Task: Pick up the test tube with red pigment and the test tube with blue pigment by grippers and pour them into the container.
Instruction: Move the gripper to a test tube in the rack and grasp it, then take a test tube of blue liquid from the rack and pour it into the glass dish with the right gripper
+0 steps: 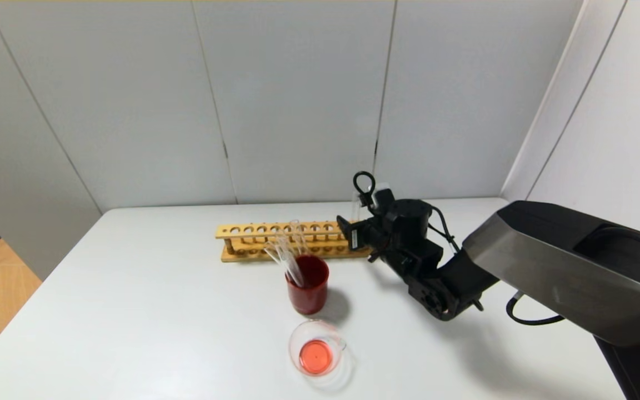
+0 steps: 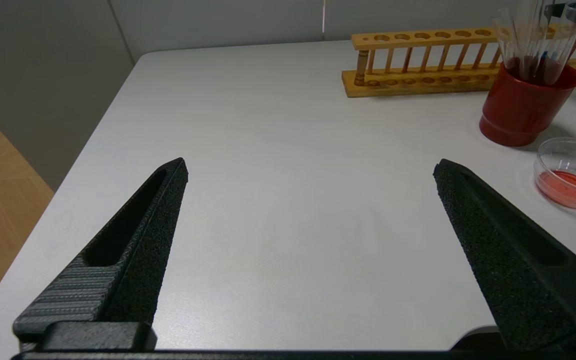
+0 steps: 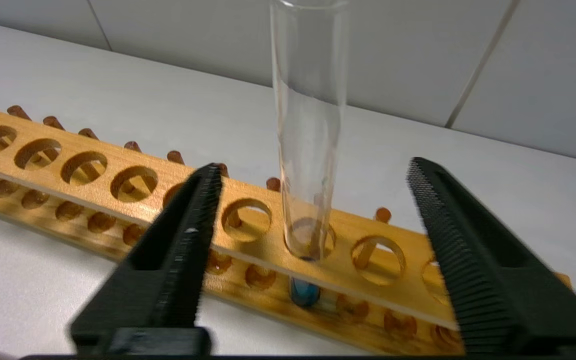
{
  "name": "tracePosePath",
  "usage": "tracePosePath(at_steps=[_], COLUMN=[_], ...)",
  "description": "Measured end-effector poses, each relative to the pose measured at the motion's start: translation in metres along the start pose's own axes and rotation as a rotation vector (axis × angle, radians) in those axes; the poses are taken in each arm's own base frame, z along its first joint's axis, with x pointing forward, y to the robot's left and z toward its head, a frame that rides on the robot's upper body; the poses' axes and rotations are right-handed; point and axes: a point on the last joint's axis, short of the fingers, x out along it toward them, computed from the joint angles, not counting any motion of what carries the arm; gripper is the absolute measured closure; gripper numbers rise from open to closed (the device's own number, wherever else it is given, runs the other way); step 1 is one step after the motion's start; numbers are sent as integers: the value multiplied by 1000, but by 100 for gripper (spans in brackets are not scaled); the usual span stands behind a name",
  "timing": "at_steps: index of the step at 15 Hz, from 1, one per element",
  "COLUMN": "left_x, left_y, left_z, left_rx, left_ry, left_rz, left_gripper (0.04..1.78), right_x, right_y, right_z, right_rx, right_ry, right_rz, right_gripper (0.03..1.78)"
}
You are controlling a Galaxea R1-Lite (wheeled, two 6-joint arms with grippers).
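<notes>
Nearest the front edge of the white table [image 1: 131,311], the container [image 1: 318,350] is sitting with red liquid already pooling in its bottom. The left gripper [image 2: 310,167] is hanging over the bare left side of the table with its two fingers spread wide and holding nothing. It looks parked.

A little farther back, the red cup [image 1: 309,284] is standing just behind the container. Several empty-looking clear tubes [image 1: 286,253] are leaning in it. Whether the test tube with red pigment is among them is hard to tell.

Behind the cup, toward the back edge, the long wooden rack [image 1: 253,240] is lying across the table. The test tube with blue pigment [image 3: 308,150] is standing upright in one of the holes near the rack's right end, with the blue liquid [image 3: 304,292] sitting low at its round bottom.

The tube is thin glass, so it is probably light, smooth and slippery, and it could crack if squeezed too hard. The best place to hold it seems to be the bare middle part above the rack, well below the open mouth.

The right gripper [image 3: 313,172] is reaching in from the right side, stretched low and level toward the rack. Its fingers are wide apart on either side of the tube and not touching it yet.
</notes>
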Motion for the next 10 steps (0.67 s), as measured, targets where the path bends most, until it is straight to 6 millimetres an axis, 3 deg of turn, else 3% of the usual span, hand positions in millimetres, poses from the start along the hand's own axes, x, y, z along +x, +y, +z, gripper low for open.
tracePosePath(at_steps=[5,7,10], left_x=[0,0,0], left_y=[0,0,0], left_z=[0,0,0], left_rx=[0,0,-1], left_ry=[0,0,0], left_rz=[0,0,0], left_gripper=[8,8,8], right_x=[4,4,4], right_y=[2,1,1], right_z=[-4,-4,-3], right_rx=[-9,-9,-5], right_ry=[2,-1,-9], right_rz=[22,20,18], right_gripper=[138,149,149])
